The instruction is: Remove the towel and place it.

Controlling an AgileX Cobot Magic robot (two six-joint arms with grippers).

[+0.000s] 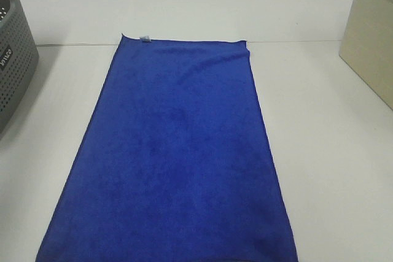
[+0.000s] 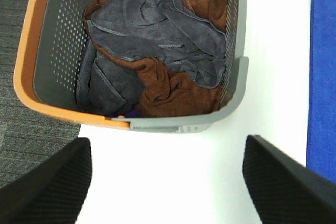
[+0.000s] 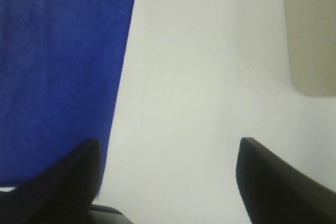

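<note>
The royal-blue towel (image 1: 178,157) lies spread flat down the middle of the white table, a small white tag (image 1: 145,37) at its far edge. Neither arm shows in the high view. In the left wrist view my left gripper (image 2: 167,182) stands open over bare table, with nothing between its black fingers (image 2: 52,182); the towel's edge (image 2: 321,77) runs along one side. My right gripper (image 3: 168,182) is also open and empty above the white surface, its one finger (image 3: 63,179) over the towel's hem (image 3: 58,66).
A grey perforated basket (image 1: 15,59) with an orange rim stands at the table's left edge; the left wrist view shows it (image 2: 52,66) filled with grey and brown cloths (image 2: 157,45). A beige box (image 1: 371,47) stands at the right.
</note>
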